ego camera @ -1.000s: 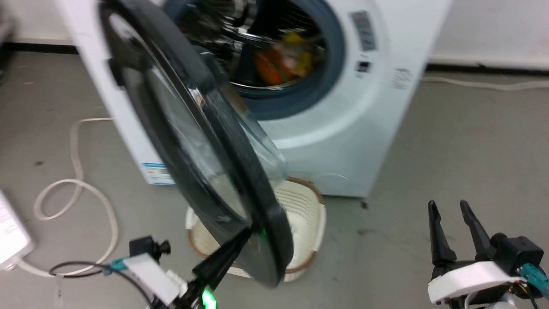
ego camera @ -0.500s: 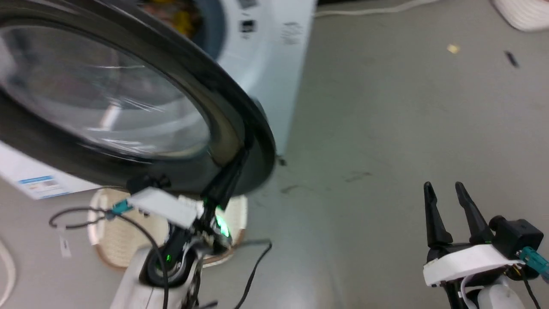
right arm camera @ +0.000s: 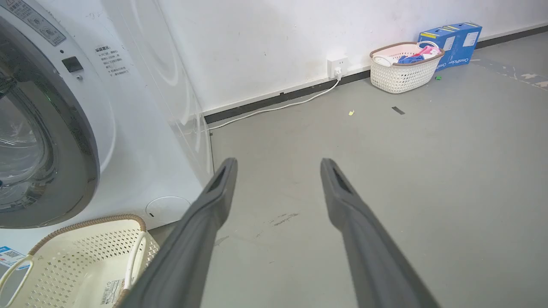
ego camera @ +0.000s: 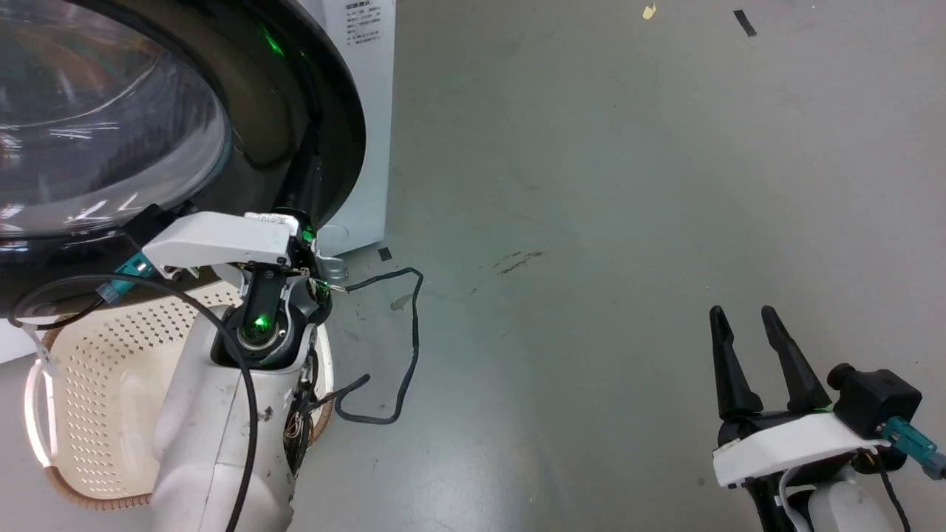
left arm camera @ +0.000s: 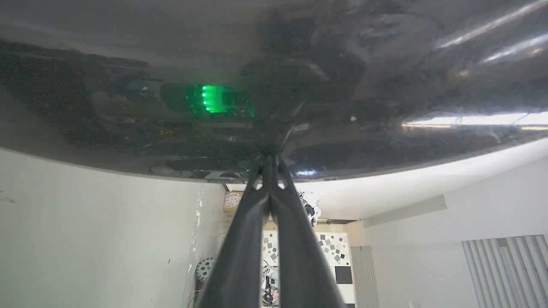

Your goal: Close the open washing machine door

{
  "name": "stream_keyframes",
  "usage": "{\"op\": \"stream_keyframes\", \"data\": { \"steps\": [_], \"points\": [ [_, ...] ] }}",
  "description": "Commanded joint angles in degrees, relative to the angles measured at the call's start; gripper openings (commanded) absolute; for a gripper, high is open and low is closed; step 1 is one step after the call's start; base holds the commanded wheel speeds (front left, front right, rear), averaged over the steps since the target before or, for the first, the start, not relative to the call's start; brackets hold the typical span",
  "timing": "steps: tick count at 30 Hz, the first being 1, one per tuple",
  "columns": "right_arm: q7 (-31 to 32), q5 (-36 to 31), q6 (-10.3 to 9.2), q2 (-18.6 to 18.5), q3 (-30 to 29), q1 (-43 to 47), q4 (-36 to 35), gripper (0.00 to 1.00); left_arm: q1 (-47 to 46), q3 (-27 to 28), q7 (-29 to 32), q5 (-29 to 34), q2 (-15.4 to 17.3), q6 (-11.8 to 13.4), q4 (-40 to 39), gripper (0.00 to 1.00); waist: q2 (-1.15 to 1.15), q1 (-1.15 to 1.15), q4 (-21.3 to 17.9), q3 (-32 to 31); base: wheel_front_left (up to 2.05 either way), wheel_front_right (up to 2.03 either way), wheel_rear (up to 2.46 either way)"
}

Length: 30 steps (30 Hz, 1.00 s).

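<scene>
The left claw [ego camera: 309, 151], its two long dark fingers clenched together on nothing, presses its tips against the wide black rim of the large round glass-centred washing machine door [ego camera: 288, 81]. The door lies close against the white washing machine front [right arm camera: 141, 141], above a cream perforated plastic basket [ego camera: 81, 369]. The right claw [ego camera: 741, 316] hangs released and empty over the grey floor [ego camera: 591, 185], well apart from the door.

A basket [ego camera: 74, 369] lies on the floor [ego camera: 591, 222] below the washing machine door [ego camera: 111, 125]. The left gripper [left arm camera: 269, 159] touches its rim; the right gripper [ego camera: 742, 314] is well to the right.
</scene>
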Motion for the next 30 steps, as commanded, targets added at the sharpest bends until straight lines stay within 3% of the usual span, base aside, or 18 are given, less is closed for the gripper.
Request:
{"op": "stream_keyframes", "data": {
  "steps": [1,11,14,18,24,26,30],
  "points": [
    [-0.2,0.2,0.05,0.1,0.0,-0.8,0.0,1.0,-0.3,0.1,-0.2,0.4,0.4,-0.3,0.3,0.0,-0.01,-0.01,0.2,-0.4,0.0,0.0,0.0],
    [-0.2,-2.0,0.05,0.1,0.1,0.6,-2.1,1.0,9.7,-6.3,-1.2,4.9,1.5,-0.3,-6.6,0.0,-0.01,-0.01,6.2,-5.4,0.0,0.0,0.0],
    [-0.2,-3.1,0.05,0.1,0.0,1.6,-2.8,1.0,14.8,-11.0,-4.1,9.7,3.8,-0.3,-9.6,1.0,-0.01,-0.01,9.2,-7.6,0.0,0.0,0.0],
    [-0.2,-4.4,0.05,0.1,-0.2,3.3,-3.1,1.0,20.8,-13.7,-9.4,10.1,5.0,-0.3,-12.2,1.0,-0.01,-0.01,13.7,-10.5,0.0,0.0,0.0],
    [-0.2,-6.0,0.05,-1.0,0.0,5.6,-3.3,1.0,26.2,-17.0,-14.8,18.9,9.5,-0.3,-12.0,1.0,-0.01,-0.01,20.4,-14.3,0.0,0.0,0.0],
    [-0.2,-6.2,0.05,-1.3,-0.1,6.3,-3.3,1.0,27.0,-13.6,-15.1,24.5,10.1,-0.3,-10.7,1.0,-0.01,-0.01,22.3,-15.3,0.0,0.0,0.0],
    [-0.2,-6.6,0.05,-1.3,-0.2,7.0,-3.6,1.0,29.7,-6.1,-15.1,42.0,8.3,-0.3,-12.6,1.0,-0.01,-0.01,25.1,-16.5,0.0,0.0,0.0]
  ]
}}
